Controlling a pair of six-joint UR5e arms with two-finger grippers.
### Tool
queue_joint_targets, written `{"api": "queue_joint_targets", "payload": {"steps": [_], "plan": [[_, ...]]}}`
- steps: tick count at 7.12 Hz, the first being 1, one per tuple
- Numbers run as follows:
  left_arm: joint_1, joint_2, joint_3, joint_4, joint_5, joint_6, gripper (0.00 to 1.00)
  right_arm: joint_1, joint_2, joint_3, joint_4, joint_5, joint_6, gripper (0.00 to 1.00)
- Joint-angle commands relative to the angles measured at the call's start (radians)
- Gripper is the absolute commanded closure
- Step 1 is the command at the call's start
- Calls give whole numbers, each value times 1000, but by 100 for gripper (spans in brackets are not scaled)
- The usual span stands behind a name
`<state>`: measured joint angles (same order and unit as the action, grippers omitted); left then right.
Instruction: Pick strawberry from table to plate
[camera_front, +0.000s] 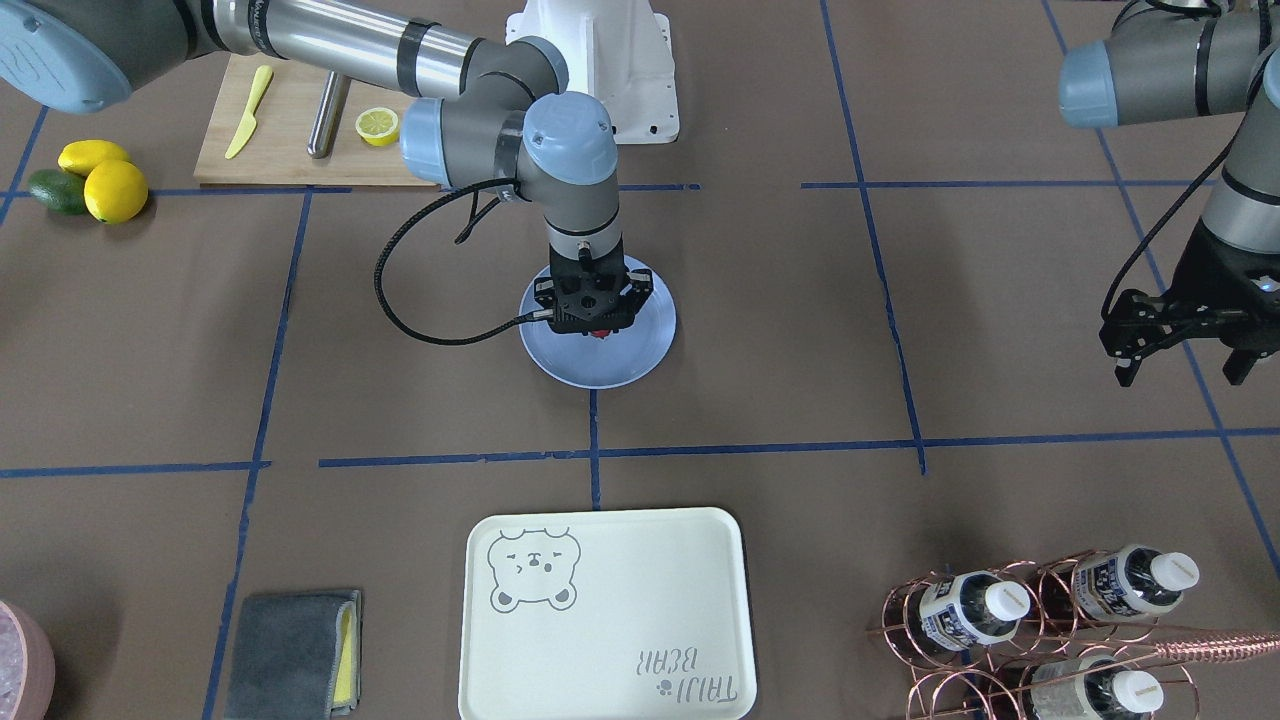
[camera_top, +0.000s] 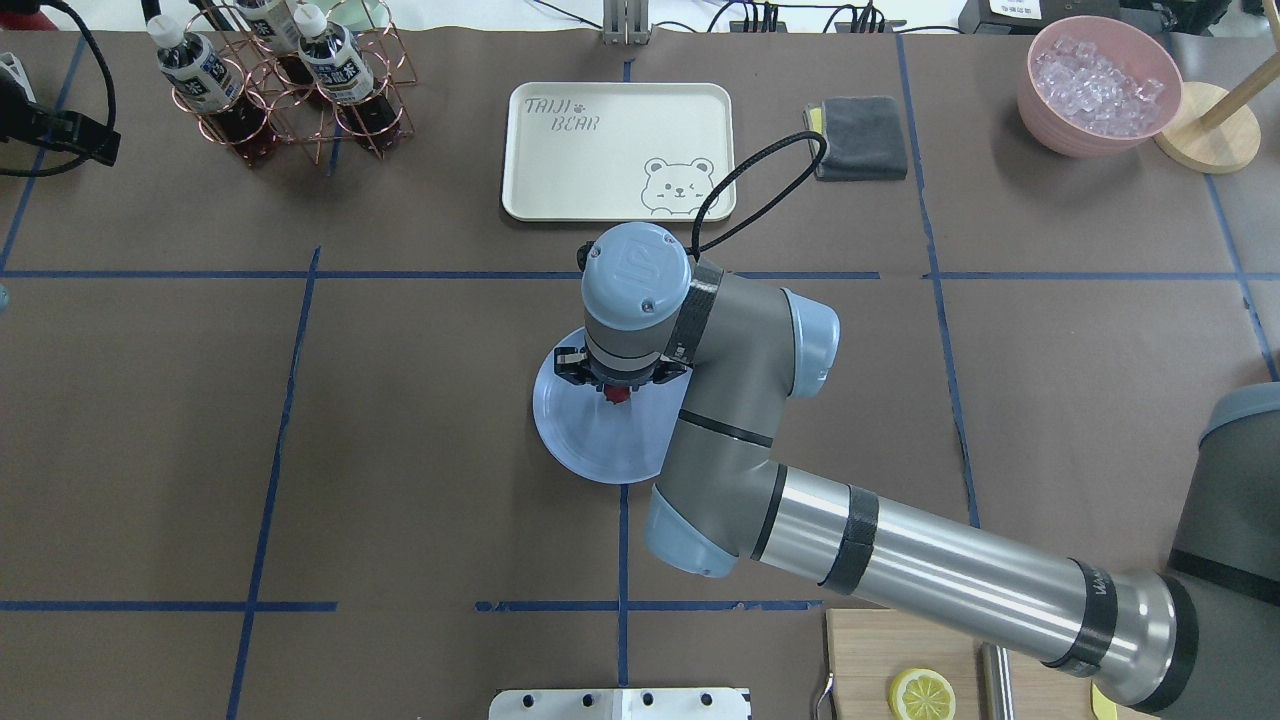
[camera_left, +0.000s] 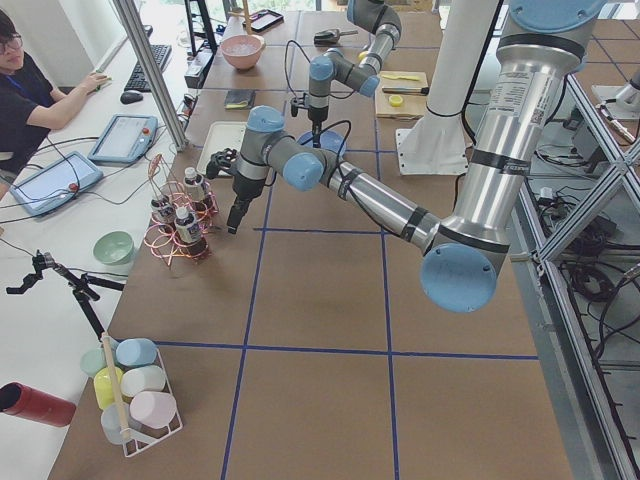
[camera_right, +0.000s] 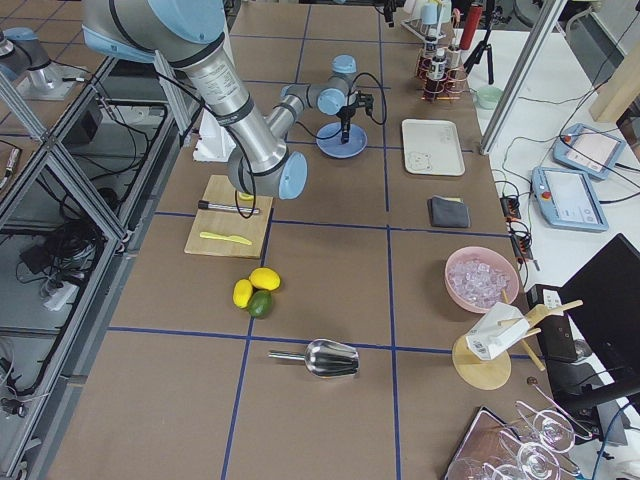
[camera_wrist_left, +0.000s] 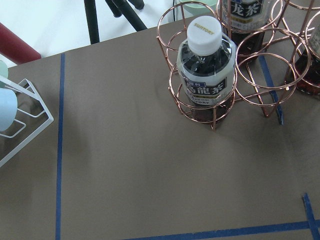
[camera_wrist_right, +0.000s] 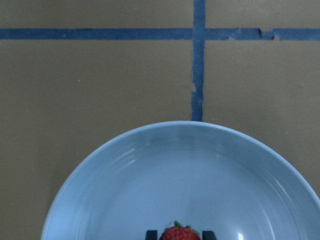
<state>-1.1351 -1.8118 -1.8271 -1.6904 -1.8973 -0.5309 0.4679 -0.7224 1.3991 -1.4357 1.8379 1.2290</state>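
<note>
The right wrist view is showing the strawberry (camera_wrist_right: 179, 233) between two dark fingertips (camera_wrist_right: 151, 234), cut off by the lower edge. The front view is giving only a red speck under the right claw (camera_front: 598, 330). This claw is opening to let go of the strawberry over the light-blue plate (camera_front: 600, 365). Whether the berry is touching the plate, I cannot tell. The left claw (camera_front: 1183, 368) is hanging spread above the table (camera_front: 760, 330).

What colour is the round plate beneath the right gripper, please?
The plate is plain glossy light blue, seen best in the right wrist-mounted view.
</note>
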Motion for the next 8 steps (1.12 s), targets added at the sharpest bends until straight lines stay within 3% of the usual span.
{"api": "queue_joint_targets", "payload": {"steps": [1, 3, 4, 6, 8], "plan": [[0, 0, 2, 0, 0, 0, 0, -5, 3, -2, 0, 1, 1, 1], [-12, 0, 18, 0, -2, 0, 0, 61, 3, 41, -32, 42, -2, 0], [-41, 0, 34, 3, -70, 30, 0, 142, -6, 97, -134, 94, -29, 0], [-133, 52, 45, 11, -196, 190, 0, 342, -50, 216, -317, 217, -298, 0], [-227, 123, 64, 15, -250, 349, 0, 548, -307, 395, -318, 354, -585, 0]]}}
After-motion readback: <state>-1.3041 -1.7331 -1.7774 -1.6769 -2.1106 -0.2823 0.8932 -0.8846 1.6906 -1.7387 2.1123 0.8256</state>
